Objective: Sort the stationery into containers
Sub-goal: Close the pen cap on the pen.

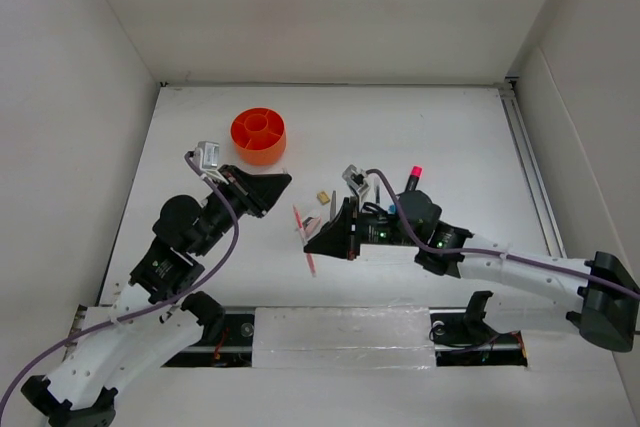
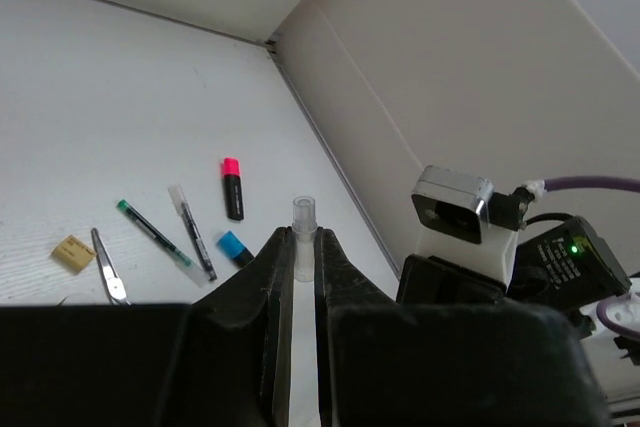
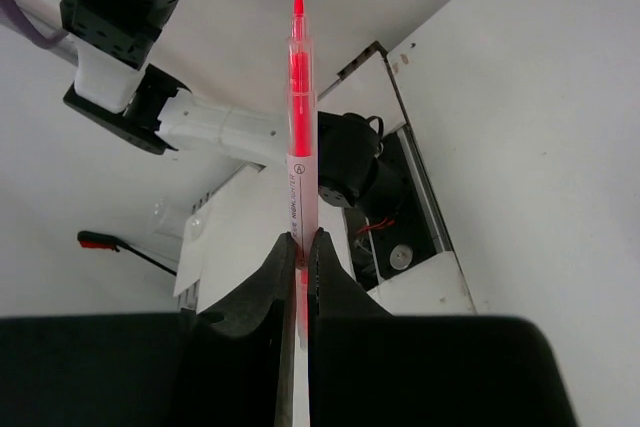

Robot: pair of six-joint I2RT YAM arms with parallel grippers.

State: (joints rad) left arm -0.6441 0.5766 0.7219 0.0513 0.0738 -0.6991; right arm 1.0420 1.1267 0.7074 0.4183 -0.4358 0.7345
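My right gripper is shut on the thin pink pen and holds it above the table. In the right wrist view the pen sticks straight out past the fingertips. My left gripper is shut on a small clear pen cap, just right of the round orange tub. On the table lie a pink-capped black marker, a blue-capped marker, two slim dark pens, a tan eraser and a scissors blade. The other erasers are hidden.
The table's right side has a metal rail, and white walls close in the back and sides. The right arm lies across the near right. The right wrist camera is close to my left gripper.
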